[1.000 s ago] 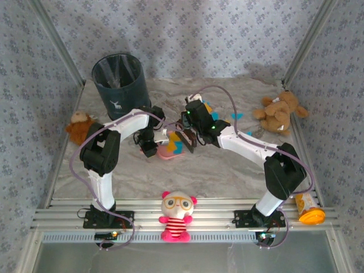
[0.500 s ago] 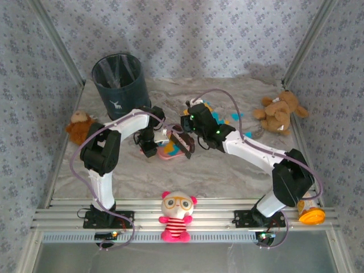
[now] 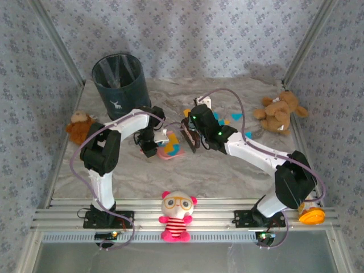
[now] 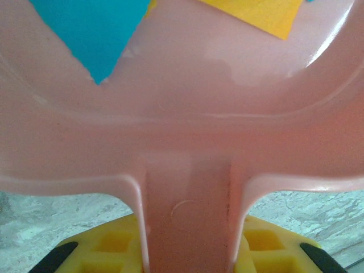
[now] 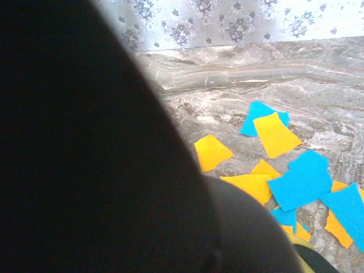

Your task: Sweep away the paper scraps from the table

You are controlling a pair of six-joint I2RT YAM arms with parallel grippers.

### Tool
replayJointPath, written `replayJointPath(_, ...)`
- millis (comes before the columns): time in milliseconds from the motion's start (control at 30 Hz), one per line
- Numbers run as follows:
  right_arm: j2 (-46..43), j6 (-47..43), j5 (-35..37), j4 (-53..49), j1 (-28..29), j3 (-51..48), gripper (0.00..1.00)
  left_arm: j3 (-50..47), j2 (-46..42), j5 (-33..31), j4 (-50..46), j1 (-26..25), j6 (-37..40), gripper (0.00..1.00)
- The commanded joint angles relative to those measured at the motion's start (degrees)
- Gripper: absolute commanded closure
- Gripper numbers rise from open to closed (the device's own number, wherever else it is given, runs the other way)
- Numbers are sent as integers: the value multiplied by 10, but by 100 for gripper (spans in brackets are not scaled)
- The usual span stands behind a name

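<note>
Sitting on the ribbed rail at the near edge of the table (image 3: 199, 170), a doll with round glasses (image 3: 178, 216) faces outward between the two arm bases, and an orange-capped bottle (image 3: 310, 211) lies by the right base. Further in, the left gripper (image 3: 149, 148) is closed on the handle (image 4: 187, 216) of a pink dustpan (image 3: 165, 154); the left wrist view shows that handle running between the yellow fingers (image 4: 114, 247), with teal and orange pieces lying in the pan. Just right of the pan, the right gripper (image 3: 189, 134) is tilted well off vertical with a dark object (image 5: 85, 142) at its tip, and I cannot tell how far its jaws are open. Beyond it, loose paper scraps (image 5: 296, 182), orange and teal, lie scattered on the marbled surface toward the back right. A brown teddy (image 3: 78, 126) rests at the left edge, a tan teddy (image 3: 280, 111) at the right, and a dark bin (image 3: 119, 79) stands upright in the far left corner
</note>
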Motion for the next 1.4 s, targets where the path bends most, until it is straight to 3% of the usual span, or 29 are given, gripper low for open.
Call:
replayJointPath(0, 23, -7, 24, -4, -6, 34, 100, 7, 6, -2, -3, 3, -8, 100)
replayJointPath(433, 85, -37, -37, -35, 3, 93, 100, 9, 6, -3, -1, 3, -9, 100)
replayJointPath(833, 60, 2, -107, -16, 8, 63, 100, 9, 9, 0, 0, 3, -10, 100)
replayJointPath(1067, 38, 18, -98, -5, 4, 52, 100, 6, 5, 0, 1, 4, -11, 100)
replayJointPath(1367, -10, 38, -21, -3, 0, 11, 100, -5, -9, 21, 21, 4, -16, 100)
